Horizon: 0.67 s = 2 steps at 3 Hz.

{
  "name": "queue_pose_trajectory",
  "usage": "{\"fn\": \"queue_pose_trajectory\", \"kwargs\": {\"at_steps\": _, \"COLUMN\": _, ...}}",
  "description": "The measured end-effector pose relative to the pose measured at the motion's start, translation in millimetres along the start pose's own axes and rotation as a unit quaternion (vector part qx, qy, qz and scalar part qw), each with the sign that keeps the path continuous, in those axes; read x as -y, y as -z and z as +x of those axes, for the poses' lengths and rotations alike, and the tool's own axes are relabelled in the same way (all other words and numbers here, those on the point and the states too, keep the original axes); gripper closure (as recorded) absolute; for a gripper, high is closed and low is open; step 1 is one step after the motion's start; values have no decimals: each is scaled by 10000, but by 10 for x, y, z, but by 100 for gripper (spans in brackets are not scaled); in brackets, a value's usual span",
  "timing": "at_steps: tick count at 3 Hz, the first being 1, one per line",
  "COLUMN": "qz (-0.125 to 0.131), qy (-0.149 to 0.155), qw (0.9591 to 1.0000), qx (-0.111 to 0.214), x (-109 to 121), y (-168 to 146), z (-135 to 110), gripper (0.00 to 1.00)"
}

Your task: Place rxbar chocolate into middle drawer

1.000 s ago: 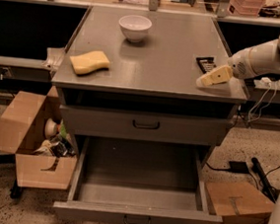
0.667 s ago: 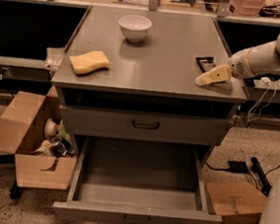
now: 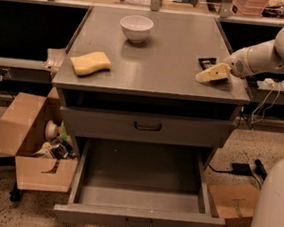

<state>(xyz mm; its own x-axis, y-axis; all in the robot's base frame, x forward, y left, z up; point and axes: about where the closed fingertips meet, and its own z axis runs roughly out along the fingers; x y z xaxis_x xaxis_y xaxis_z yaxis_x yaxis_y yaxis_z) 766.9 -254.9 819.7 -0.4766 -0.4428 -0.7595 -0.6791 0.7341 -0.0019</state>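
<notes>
The rxbar chocolate, a small black-wrapped bar, lies on the grey cabinet top near its right edge. My gripper, with cream-coloured fingers, hovers low over the top just in front of and to the right of the bar, partly hiding it; my white arm reaches in from the right. The middle drawer is pulled fully open below and looks empty. The drawer above it is closed.
A white bowl stands at the back of the top and a yellow sponge lies at the left. An open cardboard box with clutter sits on the floor left of the cabinet. Another box lies at the lower right.
</notes>
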Motion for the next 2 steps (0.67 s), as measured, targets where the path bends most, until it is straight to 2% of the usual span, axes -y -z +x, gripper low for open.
{"fn": "queue_pose_trajectory", "kwargs": {"at_steps": 2, "qz": -1, "qy": 0, "qw": 10000, "qx": 1, "x": 0, "y": 75, "z": -89, "gripper": 89}}
